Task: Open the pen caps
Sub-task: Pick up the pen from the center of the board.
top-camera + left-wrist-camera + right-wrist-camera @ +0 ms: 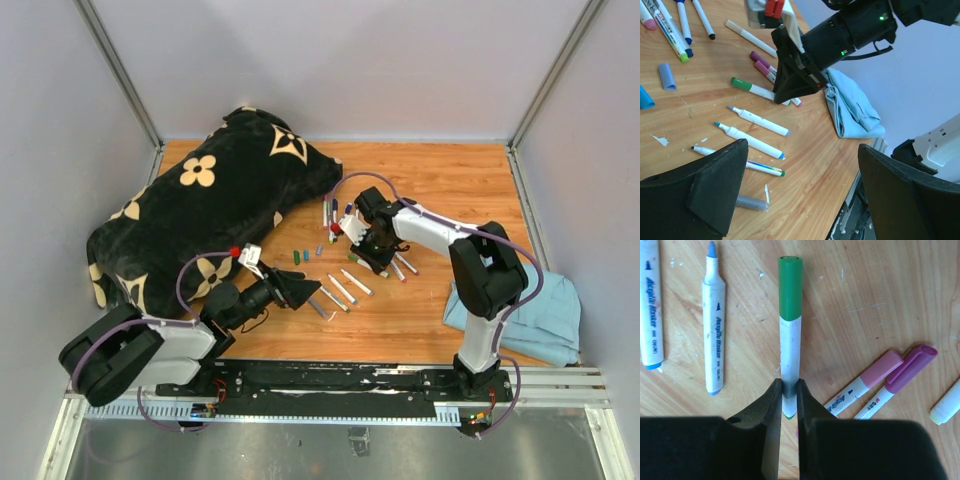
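At the right jaws: closed tight on the white barrel of the green-capped marker (790,355), close to its tail end, with the green cap (790,287) seated on the far end and pointing away from the wrist. Cannot tell whether lifted off the worktop (440,190) or resting on it. Just right of the grip, in the right wrist view: a pink cap (881,369) and a purple cap (911,367), each seated on its own marker, lying side by side at a slant. To the left of the grip: an uncapped blue-tipped marker (713,325), parallel to the gripped one and apart from it. At the left jaws: spread wide, nothing between the fingers (715,195), hanging above the worktop near three uncapped markers (750,141) laid roughly parallel in a row. Loose on the wood in the left wrist view: a pale blue cap (667,76) off to the far left, and a grey marker (752,202) just beside the left finger. Near mid-worktop in the top view: a few more loose caps (300,257), between the two arms. At rear left: a black cushion (210,210) with a cream flower pattern, covering that corner of the worktop. At the right edge: a crumpled light blue cloth (545,310), well apart from the markers.
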Action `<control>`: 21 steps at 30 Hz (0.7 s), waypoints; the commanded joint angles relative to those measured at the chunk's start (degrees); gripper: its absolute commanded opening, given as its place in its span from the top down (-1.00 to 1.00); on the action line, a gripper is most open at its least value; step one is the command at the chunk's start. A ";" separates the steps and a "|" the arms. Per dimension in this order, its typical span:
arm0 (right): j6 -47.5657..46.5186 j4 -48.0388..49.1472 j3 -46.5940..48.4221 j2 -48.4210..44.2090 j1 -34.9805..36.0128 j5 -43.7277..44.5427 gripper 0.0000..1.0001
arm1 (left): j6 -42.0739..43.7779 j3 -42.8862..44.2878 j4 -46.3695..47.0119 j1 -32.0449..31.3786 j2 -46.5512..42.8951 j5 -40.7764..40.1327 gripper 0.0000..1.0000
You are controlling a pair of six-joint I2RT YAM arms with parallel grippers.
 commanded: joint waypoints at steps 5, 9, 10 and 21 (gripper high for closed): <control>-0.50 0.70 -1.58 -6.56 -1.60 -5.17 0.99 | -0.93 6.79 6.47 -0.08 10.05 -0.65 -0.85; -0.22 1.30 -2.17 -10.19 -2.50 -8.40 0.99 | -0.82 9.62 6.31 0.05 13.31 -1.98 -0.85; -0.09 1.61 -2.44 -11.42 -2.62 -9.24 0.99 | -0.82 10.34 6.41 0.05 14.06 -2.24 -0.85; 1.44 2.82 -3.84 -20.51 -3.71 -22.61 0.99 | -0.96 15.06 16.65 0.06 21.69 -8.29 -0.88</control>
